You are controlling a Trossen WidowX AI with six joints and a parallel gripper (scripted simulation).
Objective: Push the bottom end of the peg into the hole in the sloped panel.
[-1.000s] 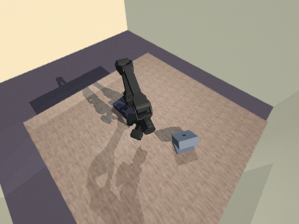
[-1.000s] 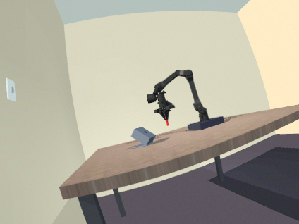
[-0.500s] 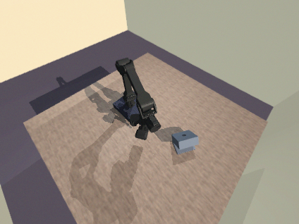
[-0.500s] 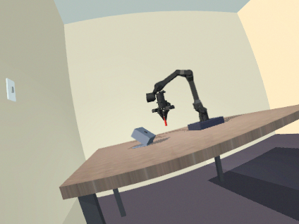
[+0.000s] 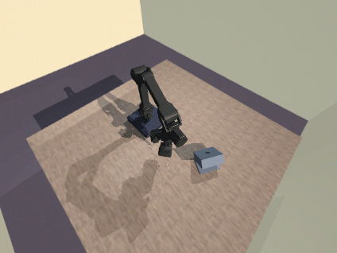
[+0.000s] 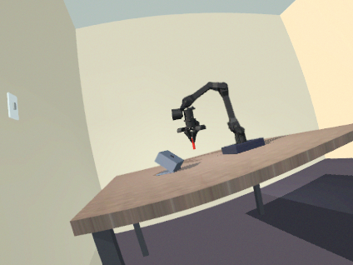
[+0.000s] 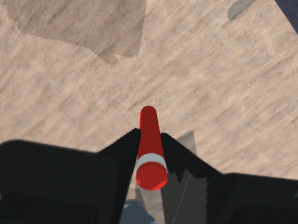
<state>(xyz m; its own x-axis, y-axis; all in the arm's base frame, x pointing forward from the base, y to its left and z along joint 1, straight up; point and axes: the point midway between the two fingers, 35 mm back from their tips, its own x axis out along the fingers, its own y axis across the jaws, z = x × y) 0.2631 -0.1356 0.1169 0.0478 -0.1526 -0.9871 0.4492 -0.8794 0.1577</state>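
Observation:
The peg point(image 6: 194, 146) point(image 7: 149, 142) is red and round, with a pale grey band near its top end. My gripper point(image 6: 192, 139) point(image 7: 149, 137) is shut on it. The peg's lower part points down below the fingers, nearly upright with a slight tilt in the exterior view, and hangs above the table. In the top view the arm hides the peg. The sloped panel point(image 5: 214, 153) point(image 6: 163, 159) is a blue-grey block with one small dark hole point(image 5: 207, 153) point(image 6: 171, 156) in its face. The peg is off to the robot's side of the block, not touching it.
The wooden table point(image 5: 246, 131) point(image 6: 125, 192) carries the block and the arm's dark blue base point(image 5: 137, 122) point(image 6: 254, 144). Part of the block point(image 7: 134, 214) shows at the bottom of the wrist view. The arm's shadows fall across the table.

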